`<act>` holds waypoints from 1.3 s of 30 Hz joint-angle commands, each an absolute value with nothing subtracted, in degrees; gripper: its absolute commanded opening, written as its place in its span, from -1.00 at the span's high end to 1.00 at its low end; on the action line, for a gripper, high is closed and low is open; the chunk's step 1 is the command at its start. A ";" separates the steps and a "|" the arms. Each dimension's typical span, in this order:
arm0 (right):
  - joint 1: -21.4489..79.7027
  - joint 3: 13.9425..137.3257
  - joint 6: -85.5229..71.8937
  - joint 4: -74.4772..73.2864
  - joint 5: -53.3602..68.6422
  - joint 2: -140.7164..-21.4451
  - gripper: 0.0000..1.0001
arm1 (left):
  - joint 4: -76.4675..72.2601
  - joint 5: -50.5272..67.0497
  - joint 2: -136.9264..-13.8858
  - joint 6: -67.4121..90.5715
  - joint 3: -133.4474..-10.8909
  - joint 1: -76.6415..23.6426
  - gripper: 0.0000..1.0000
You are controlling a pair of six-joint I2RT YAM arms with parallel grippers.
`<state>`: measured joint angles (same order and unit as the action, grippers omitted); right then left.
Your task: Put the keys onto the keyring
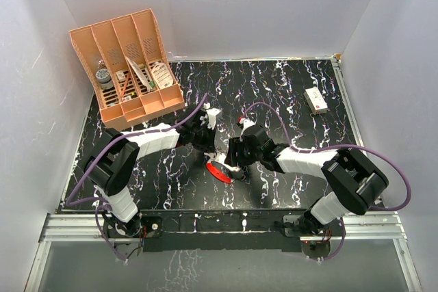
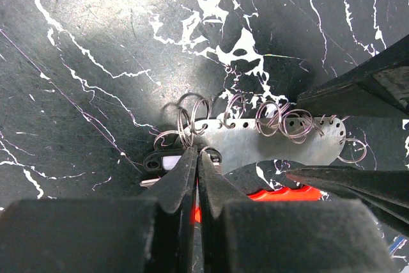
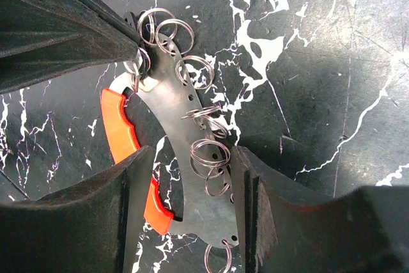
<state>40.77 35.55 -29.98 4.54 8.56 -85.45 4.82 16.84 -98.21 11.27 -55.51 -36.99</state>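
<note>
The keyring [image 1: 219, 170] lies on the black marbled table: a grey metal crescent plate [image 2: 268, 142] with a row of holes, several wire rings [image 3: 195, 71] and a red handle [image 3: 118, 132]. My right gripper [image 3: 192, 177] spans its width, one finger over the red handle and the other against the plate's edge [image 3: 230, 222]. My left gripper [image 2: 197, 151] is shut, its tips at the end ring [image 2: 185, 129]. Whether it pinches the wire does not show. The key [image 2: 163, 161], a small dark piece with a pale middle, lies right behind those tips. The right wrist view hides it.
An orange divided organizer [image 1: 130, 66] stands at the back left with small items in its slots. A small white box with a red mark [image 1: 315, 100] lies at the back right. White walls close in the table on three sides.
</note>
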 commanded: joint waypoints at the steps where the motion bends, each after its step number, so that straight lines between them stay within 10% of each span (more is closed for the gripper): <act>1: 41.19 36.06 -30.32 7.46 8.53 -84.37 -0.01 | 5.16 16.94 -96.91 12.86 -56.65 -37.31 1.00; 39: 42.36 35.56 -31.46 8.28 8.17 -84.37 -0.01 | 8.27 13.61 -96.72 14.13 -57.14 -36.78 1.00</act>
